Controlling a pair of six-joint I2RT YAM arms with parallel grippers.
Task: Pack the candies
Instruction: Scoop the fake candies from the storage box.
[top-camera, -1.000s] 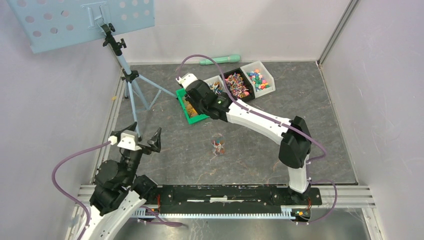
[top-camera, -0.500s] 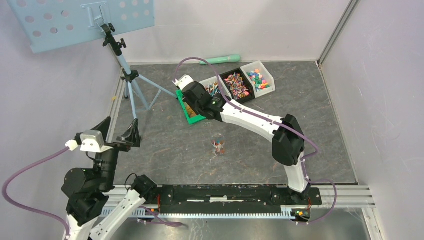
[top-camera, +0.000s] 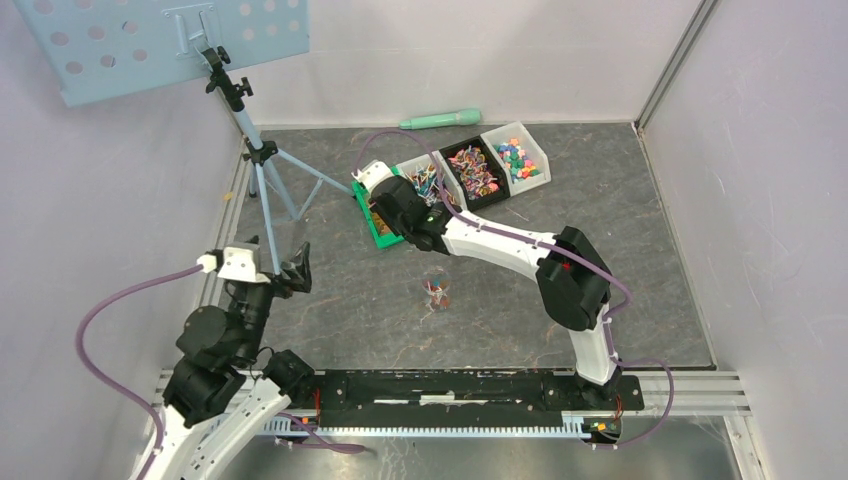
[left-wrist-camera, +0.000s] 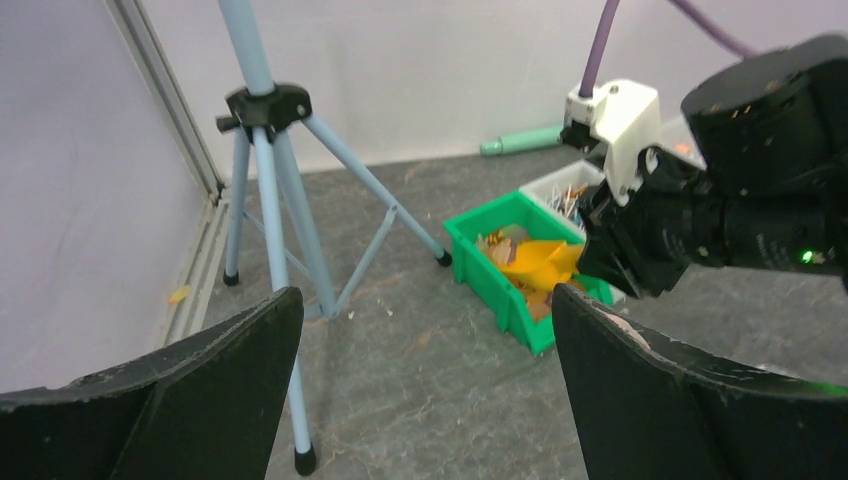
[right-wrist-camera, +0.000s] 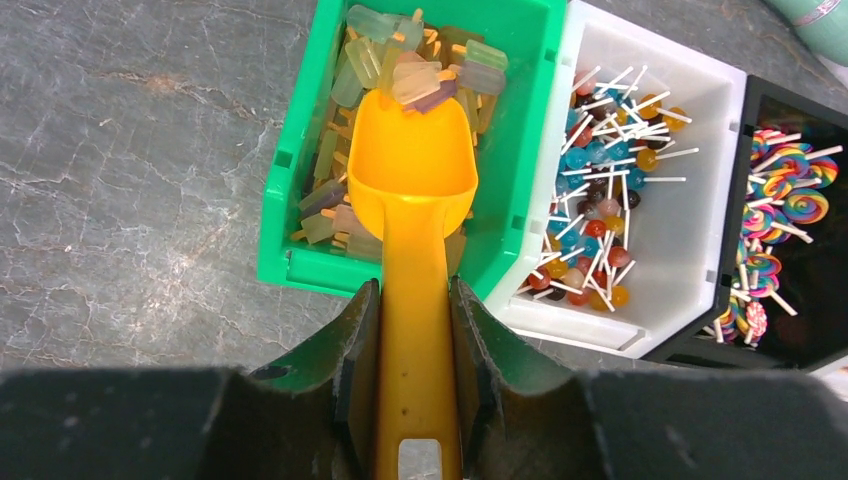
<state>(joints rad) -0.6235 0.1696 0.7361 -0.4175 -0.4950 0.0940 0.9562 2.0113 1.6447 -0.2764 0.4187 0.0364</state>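
The right end effector (right-wrist-camera: 412, 300), clamped on the yellow scoop (right-wrist-camera: 412, 170), pointed it straight ahead into the candies (right-wrist-camera: 420, 75) in the green bin (right-wrist-camera: 275, 200); the left end effector (left-wrist-camera: 425, 300), jaws apart, stood far off.

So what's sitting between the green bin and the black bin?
The white bin of lollipops, flanked by the green bin and black bin; clearest in the right wrist view.

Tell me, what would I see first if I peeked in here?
The bright yellow scoop, pinched in the right gripper, dips into the green bin of candies. Beside it sit a white bin of lollipops and a black bin of swirly ones. A tall blue tripod stands off to the left.
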